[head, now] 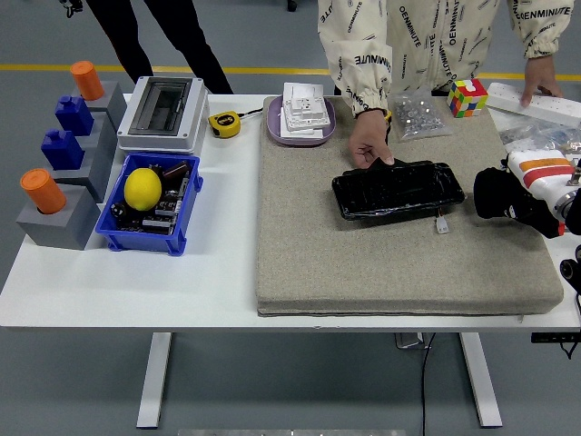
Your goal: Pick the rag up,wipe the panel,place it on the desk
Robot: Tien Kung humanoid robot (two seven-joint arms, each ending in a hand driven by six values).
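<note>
Fingers of the right hand (pixel 501 193) are curled into a dark fist above the right part of the grey mat (pixel 399 263); whether a rag is bunched inside that fist cannot be told, since hand and cloth would both be black. Its wrist is white with an orange band, and the arm leads off the right edge. No left arm shows.

Just left of that fist, with a gap between them, the black glossy panel (pixel 397 190) lies flat on the mat, its long side running left to right. A small white tag (pixel 441 224) lies on the mat by the panel's near right corner.

Further left, off the mat, a blue bin (pixel 150 211) holds a yellow ball (pixel 143 188) and dark parts. Left of it stand grey blocks (pixel 64 213) topped by orange cylinders (pixel 42 190) and blue bricks (pixel 62 149).

At the panel's far edge a person's hand (pixel 369 141) presses down on its left corner, holding it in place. Beyond, a purple tray (pixel 272 127) carries white wall switches (pixel 304 111); to its left are a yellow tape measure (pixel 225 123) and a grey box with a clear lid (pixel 164 112). To the right sit a bag of small metal parts (pixel 419 114) and a coloured puzzle cube (pixel 468 96). The person's other hand (pixel 541 76) rests on a white power strip (pixel 536 102) at the far right.
</note>
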